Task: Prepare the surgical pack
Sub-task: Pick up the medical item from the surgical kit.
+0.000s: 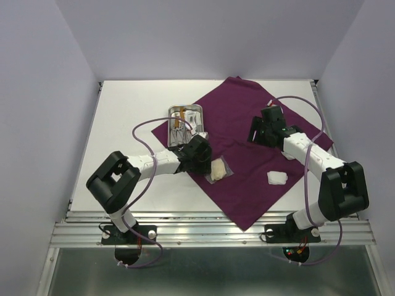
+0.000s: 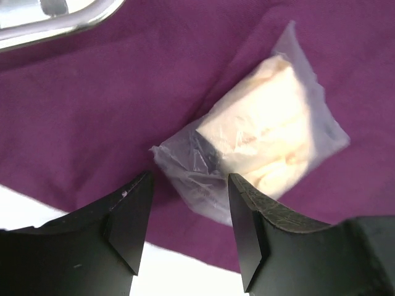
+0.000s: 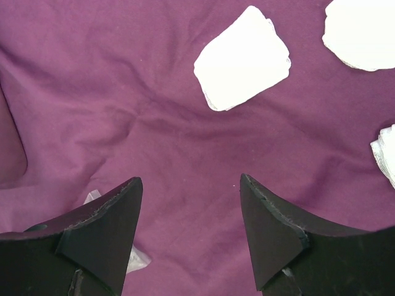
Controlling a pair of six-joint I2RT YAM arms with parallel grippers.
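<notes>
Currently the white rectangular table (image 1: 123, 123) carries the large plum-purple square cloth (image 1: 247, 160), laid cornerwise; its near corner reaches the table's front edge and its far corner the back edge. Bare white tabletop lies along the left side, and the wrinkled middle of the cloth between the two arms is uncovered. The small shiny rectangular steel tray (image 1: 196, 110) sits at the cloth's far-left edge and holds steel instruments with orange-tinted handles (image 1: 179, 118); whether these are scissors or forceps cannot be told at this size. In the left wrist view only the tray's rounded rim (image 2: 55, 24) shows, at the top left corner, resting on cloth. The left gripper (image 1: 199, 154) (image 2: 190, 179) hangs over the cloth's left edge just near of the tray, jaws parted and holding nothing. Directly ahead of it lies a clear plastic packet with a cream-coloured folded pad inside (image 1: 218, 169) (image 2: 259, 135), flat on the cloth, its nearest corner showing between the fingertips in the wrist view; contact cannot be told. The right gripper (image 1: 259, 129) (image 3: 190, 179) is over the cloth's right half, jaws wide apart with only bare cloth between them. Ahead of it lie three white gauze pads: one squarish (image 3: 242, 58), one at the top right edge (image 3: 361, 34), one cut off at the right edge (image 3: 386, 154). Another white gauze pad (image 1: 277, 177) lies on the cloth near the right arm's forearm.
</notes>
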